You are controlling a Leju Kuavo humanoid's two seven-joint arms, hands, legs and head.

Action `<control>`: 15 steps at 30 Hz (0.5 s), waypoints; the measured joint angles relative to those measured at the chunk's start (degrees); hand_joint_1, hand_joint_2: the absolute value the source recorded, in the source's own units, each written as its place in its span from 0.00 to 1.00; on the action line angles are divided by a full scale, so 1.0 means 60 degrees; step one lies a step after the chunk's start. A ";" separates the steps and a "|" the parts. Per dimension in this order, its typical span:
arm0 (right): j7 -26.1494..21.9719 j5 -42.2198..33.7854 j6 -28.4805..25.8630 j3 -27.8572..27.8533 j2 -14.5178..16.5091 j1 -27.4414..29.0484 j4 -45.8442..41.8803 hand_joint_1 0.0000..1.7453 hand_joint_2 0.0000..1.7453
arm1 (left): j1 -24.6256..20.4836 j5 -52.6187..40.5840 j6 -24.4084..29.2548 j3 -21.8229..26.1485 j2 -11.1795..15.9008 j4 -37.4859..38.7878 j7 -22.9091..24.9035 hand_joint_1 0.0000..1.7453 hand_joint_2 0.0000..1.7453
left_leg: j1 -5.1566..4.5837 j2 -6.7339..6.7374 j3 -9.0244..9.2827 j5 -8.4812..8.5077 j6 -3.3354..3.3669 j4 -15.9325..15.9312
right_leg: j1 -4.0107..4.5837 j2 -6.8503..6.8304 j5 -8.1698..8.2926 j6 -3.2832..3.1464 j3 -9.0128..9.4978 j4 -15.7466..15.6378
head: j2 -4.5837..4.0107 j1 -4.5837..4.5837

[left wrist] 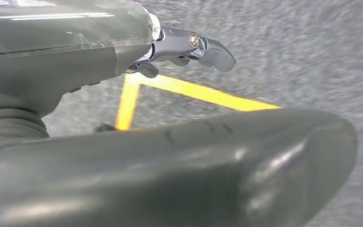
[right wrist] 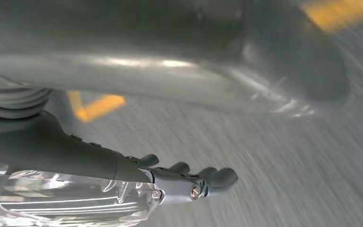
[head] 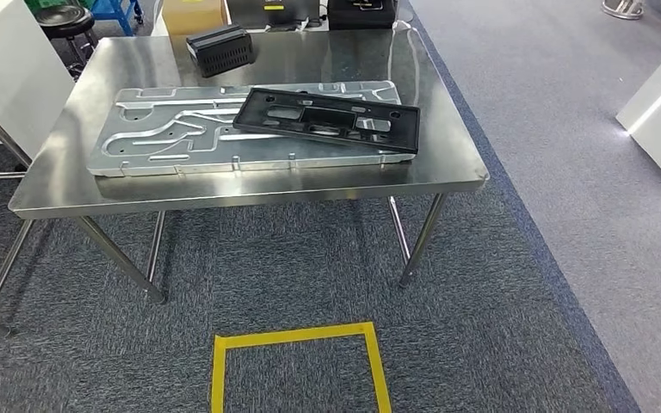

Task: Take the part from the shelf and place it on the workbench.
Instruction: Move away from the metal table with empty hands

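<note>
The part (head: 327, 119), a flat black plastic frame with several rectangular cut-outs, lies on the workbench (head: 447, 168). It rests tilted across the right-hand end of a large silver stamped metal panel (head: 172, 138), overlapping it, with one short end near the bench's right front corner. The metal panel lies flat along the middle of the bench top, its long side parallel to the front edge.

The workbench is a stainless steel table on slim metal legs, standing on grey carpet (head: 293, 275). A black ribbed box (head: 220, 49) sits near the back of the bench, well apart from the part. Beyond the bench, a cardboard box (head: 193, 15) and a dark case (head: 361, 12) are partly visible. A black stool (head: 67, 19) stands at the far left.

A square of yellow tape (head: 297, 337) is marked on the carpet in front of the bench, on the robot's side.

The left hand (left wrist: 189, 49) hangs over the carpet, above a corner of the yellow tape; it holds nothing, and its fingers (left wrist: 217, 54) are extended, a little curled. The right hand (right wrist: 194, 182) likewise hangs over the carpet, gripping nothing, its fingers (right wrist: 222, 176) lying side by side and loosely extended. Both wrist views are blurred.
</note>
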 joint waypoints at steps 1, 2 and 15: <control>0.0321 0.0098 0.0405 0.0011 0.0050 -0.0010 0.0088 0.00 0.00 | 0.0011 -0.0113 0.0000 -0.0054 -0.0048 0.0007 0.0159 0.00 0.00 | -0.0006 0.0000 -0.0135 0.0091 -0.0009 0.0021 | -0.0018 0.0000 -0.0099 0.0019 -0.0034 0.0424 | 0.0000 0.0000; 0.0580 0.0181 0.0710 0.0027 0.0114 -0.0021 0.0170 0.00 0.00 | 0.0018 -0.0202 0.0000 -0.0101 -0.0099 0.0021 0.0318 0.00 0.00 | -0.0009 0.0000 -0.0268 0.0172 -0.0025 0.0053 | -0.0036 0.0000 0.0024 0.0029 0.0083 0.0532 | 0.0000 0.0000; 0.0504 0.0654 0.1823 0.0268 0.0418 -0.0163 0.0484 0.00 0.00 | 0.0106 -0.0705 -0.0316 -0.0391 -0.0408 0.0085 0.0760 0.00 0.00 | 0.0037 -0.0027 -0.1496 -0.1051 -0.0567 0.2264 | 0.0039 -0.0076 0.1080 -0.0559 0.1657 -0.2522 | 0.0000 -0.0003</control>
